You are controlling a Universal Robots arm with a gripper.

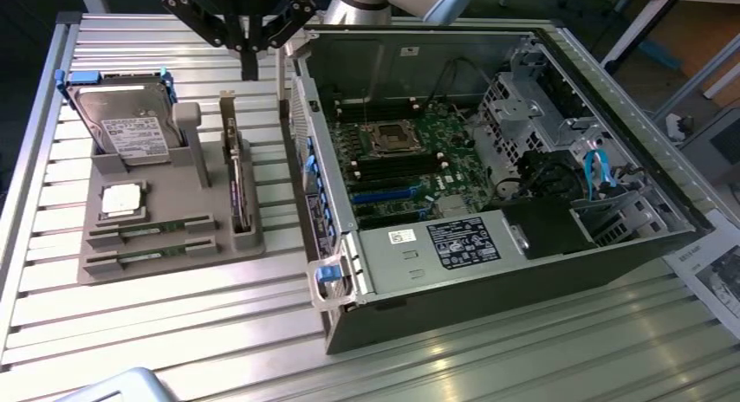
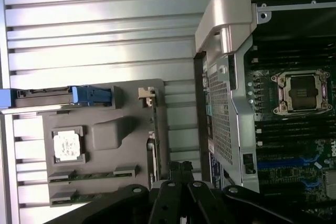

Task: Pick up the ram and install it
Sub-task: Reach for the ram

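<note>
A robot arm's gripper (image 1: 249, 68) hangs with its jaws pressed shut and nothing between them, above the far end of a grey holder (image 1: 173, 270) on the slatted table. It sits just beside the side wall of the open computer case (image 1: 486, 302).

The ram (image 1: 151, 231) is two green sticks standing on edge in slots at the holder's near edge. They are well apart from the gripper and not yet touched.

The main risks appear to lie along the way to them. An upright expansion card (image 1: 239, 190) stands between the gripper and the sticks, on the holder's side toward the exterior view's right, and a low pass could clip its top edge. The sticks sit in their slots, so fingers that open too little or come down off-centre would likely strike the holder or tilt a stick.

Inside the case, the memory slots (image 1: 393, 170) are narrow and lie close to the processor socket (image 1: 391, 138). A crooked stick pushed in there could jam.
</note>
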